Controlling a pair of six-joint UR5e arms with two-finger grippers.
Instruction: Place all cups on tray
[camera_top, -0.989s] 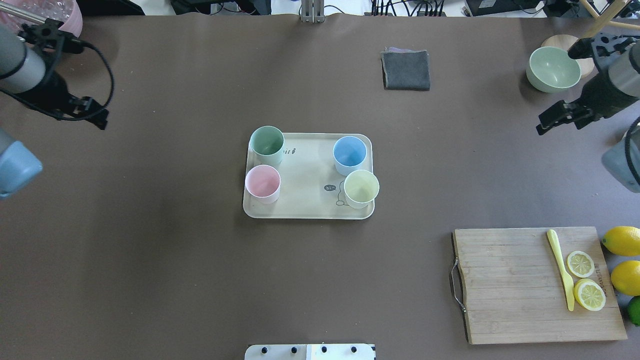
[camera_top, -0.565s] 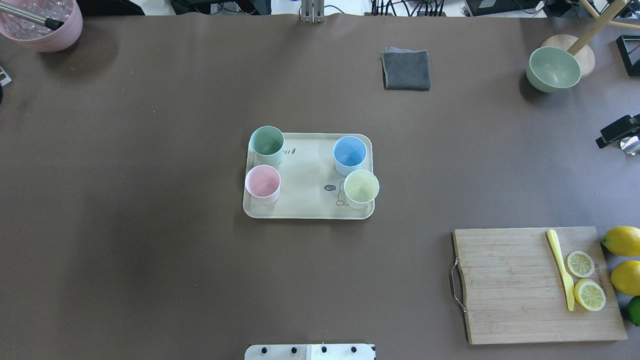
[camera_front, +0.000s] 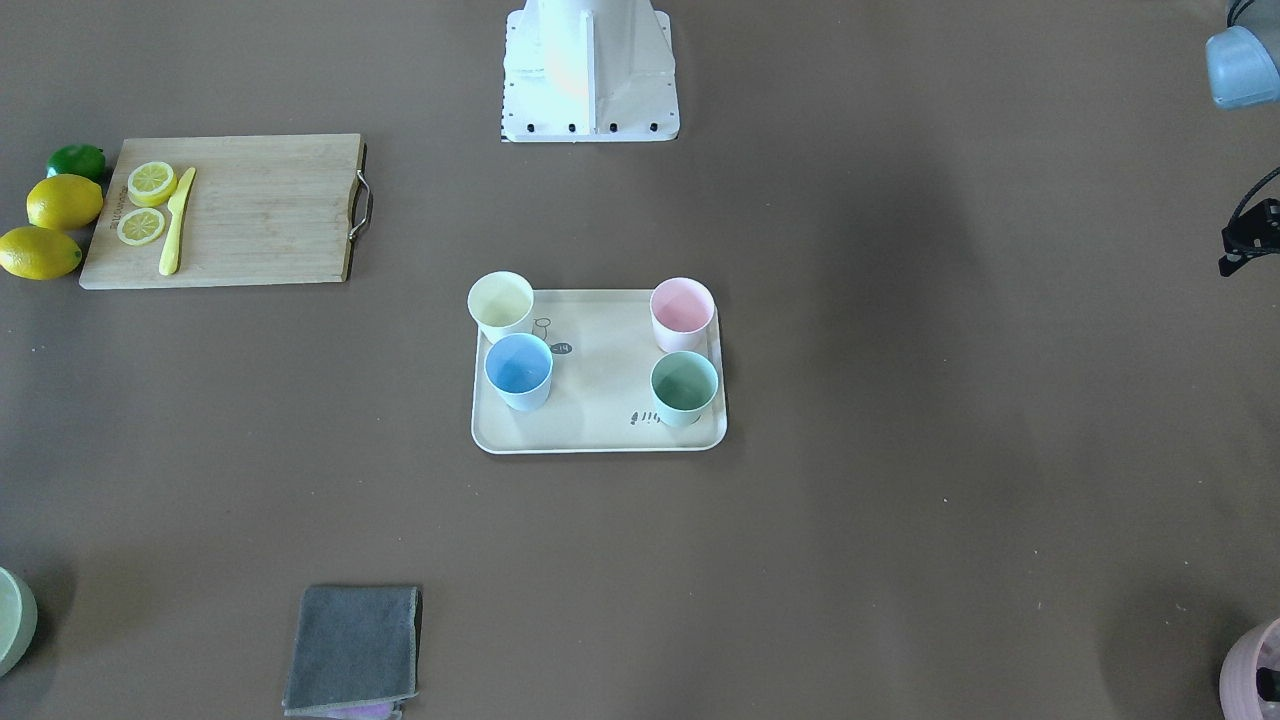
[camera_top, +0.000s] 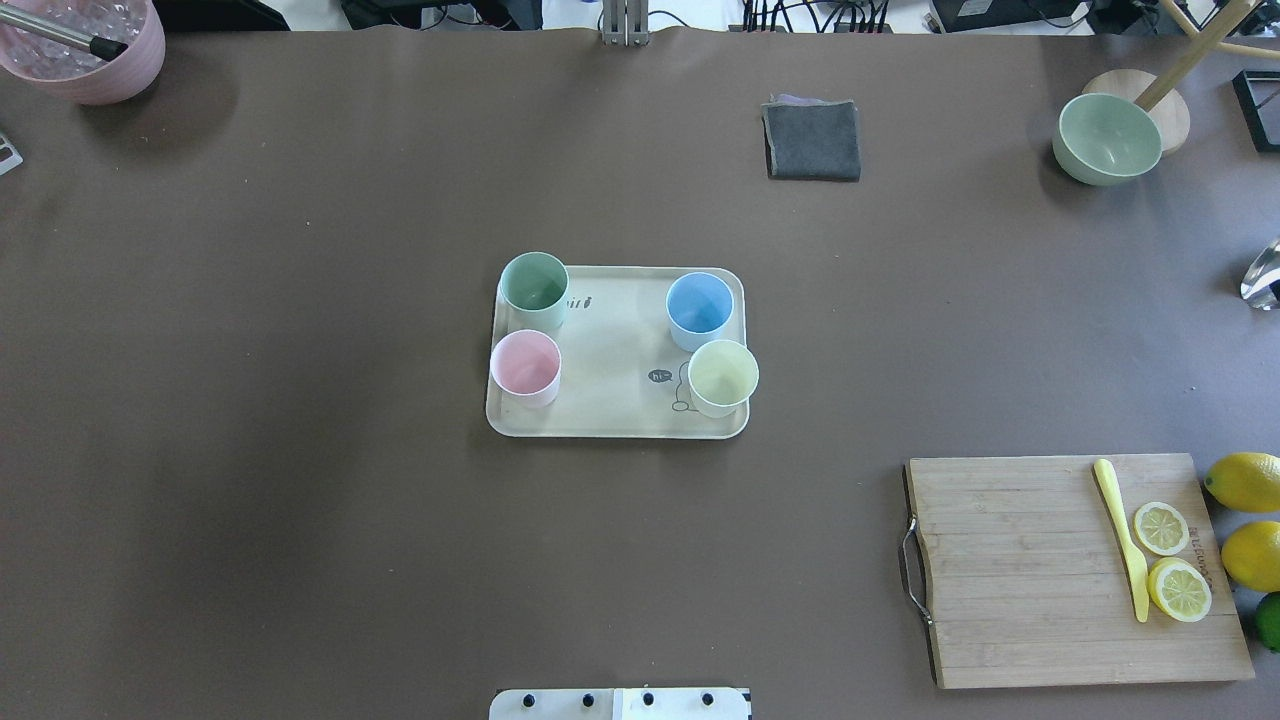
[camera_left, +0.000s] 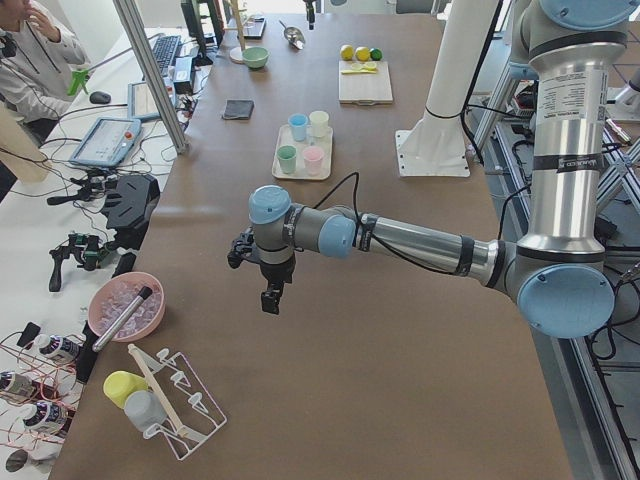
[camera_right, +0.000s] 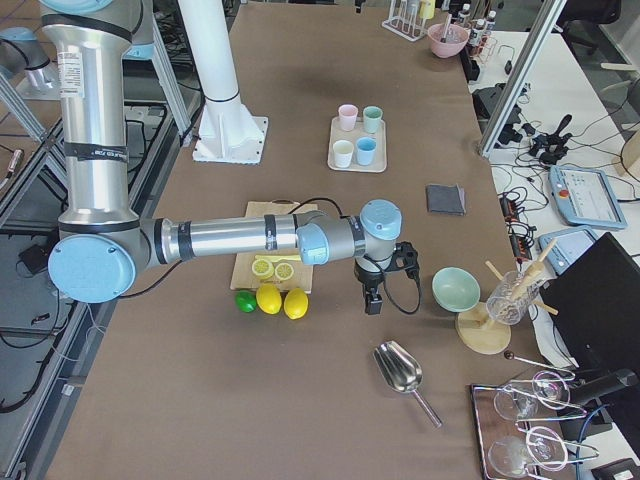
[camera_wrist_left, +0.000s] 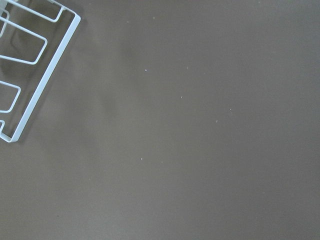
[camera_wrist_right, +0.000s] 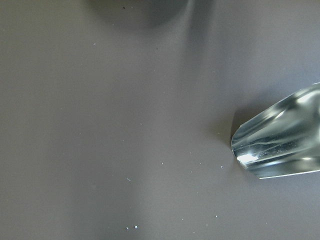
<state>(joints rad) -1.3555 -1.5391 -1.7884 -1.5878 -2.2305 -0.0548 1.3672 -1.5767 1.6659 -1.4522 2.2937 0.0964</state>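
Note:
The cream tray (camera_top: 615, 405) lies mid-table. Four cups stand upright on it: mint green (camera_top: 534, 285) and pink (camera_top: 525, 365) at its left end, light blue (camera_top: 699, 305) and pale yellow (camera_top: 723, 373) at its right end. They also show in the front view on the tray (camera_front: 600, 425). My left gripper (camera_left: 270, 298) hangs over bare table far to the left of the tray. My right gripper (camera_right: 373, 303) hangs far to the right, near the lemons. Both show only in the side views, and both are open. Neither holds a cup.
A wooden cutting board (camera_top: 1030, 570) with lemon slices and a yellow knife lies front right, with lemons (camera_top: 1245, 480) beside it. A grey cloth (camera_top: 812, 140), a green bowl (camera_top: 1107, 138) and a mauve pot (camera_top: 85, 50) stand at the back. A metal scoop (camera_wrist_right: 280, 135) lies under the right wrist, and a white wire rack (camera_wrist_left: 25, 65) under the left.
Both arms have drawn outward and left the overhead view, the left arm to the left and the right arm to the right. The cups and tray have not moved.

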